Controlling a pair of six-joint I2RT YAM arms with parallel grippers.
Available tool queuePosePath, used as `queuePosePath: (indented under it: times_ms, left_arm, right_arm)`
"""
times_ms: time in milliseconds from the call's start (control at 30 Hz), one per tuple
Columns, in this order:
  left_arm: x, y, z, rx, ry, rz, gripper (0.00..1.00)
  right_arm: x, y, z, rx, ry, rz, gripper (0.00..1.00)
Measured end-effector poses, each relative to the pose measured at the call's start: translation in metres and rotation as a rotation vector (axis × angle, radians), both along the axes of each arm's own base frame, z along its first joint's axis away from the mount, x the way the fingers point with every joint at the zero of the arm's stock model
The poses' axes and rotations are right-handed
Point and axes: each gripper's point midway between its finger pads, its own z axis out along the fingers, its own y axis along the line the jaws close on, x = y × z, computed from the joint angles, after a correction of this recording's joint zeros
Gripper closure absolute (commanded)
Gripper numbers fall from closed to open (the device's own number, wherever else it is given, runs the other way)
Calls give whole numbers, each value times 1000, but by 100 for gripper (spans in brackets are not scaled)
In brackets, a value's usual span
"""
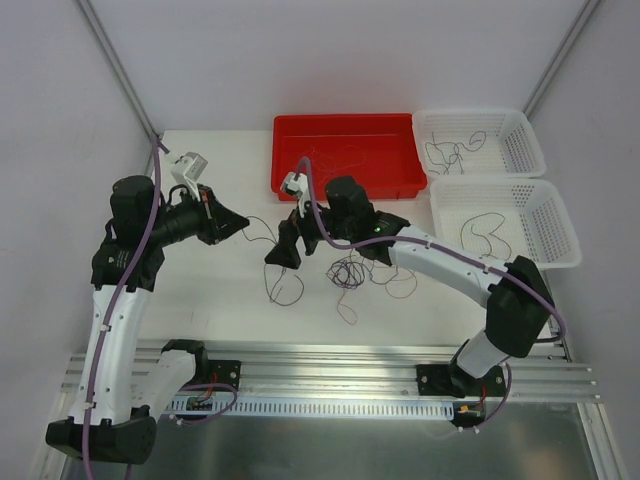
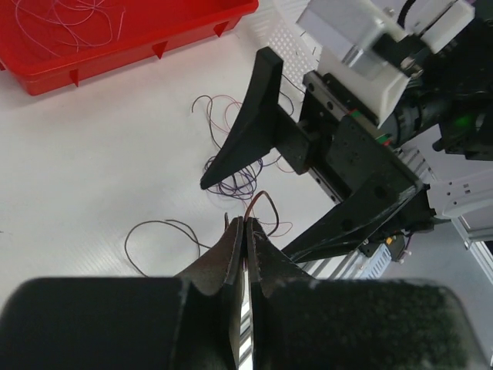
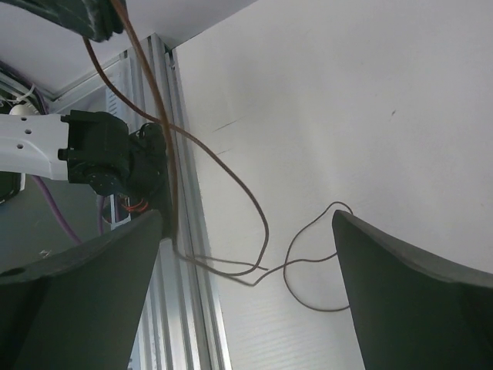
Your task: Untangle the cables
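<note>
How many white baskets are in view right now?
2. Both sit far right: the farther basket beside the red tray, the nearer basket just in front of it. Each holds a few cables.

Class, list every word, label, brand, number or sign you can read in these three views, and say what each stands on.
No text can be read in any view.
Red plastic tray: no marks.
Far white mesh basket, near white mesh basket: no marks.
Small electronics at the left arm's base: too small to tell.
</note>
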Motion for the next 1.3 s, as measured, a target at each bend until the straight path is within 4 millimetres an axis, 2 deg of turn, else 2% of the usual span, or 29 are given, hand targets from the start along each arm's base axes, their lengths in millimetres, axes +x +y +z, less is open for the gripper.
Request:
queuePosePath:
  times_ms: [100, 200, 233, 300, 333, 400, 433, 467, 533, 667, 700, 800, 833, 933, 1033, 1133, 1300]
  left_arm:
    - [-2, -3, 3, -4, -7, -18, 100]
    - [-7, -7, 6, -11, -20, -44, 100]
    - [-8, -7, 8, -12, -25, -46, 100]
    - [-10, -7, 12, -13, -41, -47, 100]
    - [-11, -7, 13, -13, -47, -47, 100]
    - [-12, -7, 16, -12, -64, -43, 100]
    - [-12, -6, 17, -11, -69, -41, 100]
    - [-12, -6, 18, -9, -72, -37, 99]
    - [-11, -5, 17, -7, -73, -29, 95]
    - [-8, -3, 17, 1, -80, -16, 66]
    - [-7, -3, 17, 2, -82, -13, 46]
    - [-5, -2, 17, 7, -90, -1, 17]
    - [-5, -1, 16, 8, -91, 1, 2]
    - [-6, -1, 13, 6, -99, 1, 1]
    - [-11, -2, 5, 2, -113, -5, 1]
    - [-16, -3, -3, -4, -139, -19, 1]
    - [-15, -3, -27, -2, -141, -12, 1]
  right_arm:
    - [-4, 9, -9, -9, 12, 22, 1]
    - [-5, 15, -18, -17, 21, 34, 16]
    - [-4, 16, -21, -19, 24, 33, 29]
    - [-4, 17, -24, -21, 31, 32, 45]
    - [-4, 18, -23, -19, 33, 31, 63]
    - [-3, 19, -20, -7, 26, 35, 83]
    - [-3, 19, -20, -6, 25, 34, 97]
    - [-3, 18, -19, -6, 21, 34, 99]
    - [-4, 16, -17, -10, 22, 32, 99]
    - [-7, 5, -6, -25, -4, 17, 99]
    - [-8, 1, -2, -30, -16, 11, 99]
    - [-4, -10, 17, -51, -50, -29, 99]
    - [-1, -14, 25, -57, -66, -49, 99]
    - [16, -29, 51, -81, -124, -143, 99]
    - [39, -57, 83, -99, -183, -271, 99]
    - [62, -97, 114, -109, -225, -417, 99]
    - [93, -191, 167, -113, -307, -721, 99]
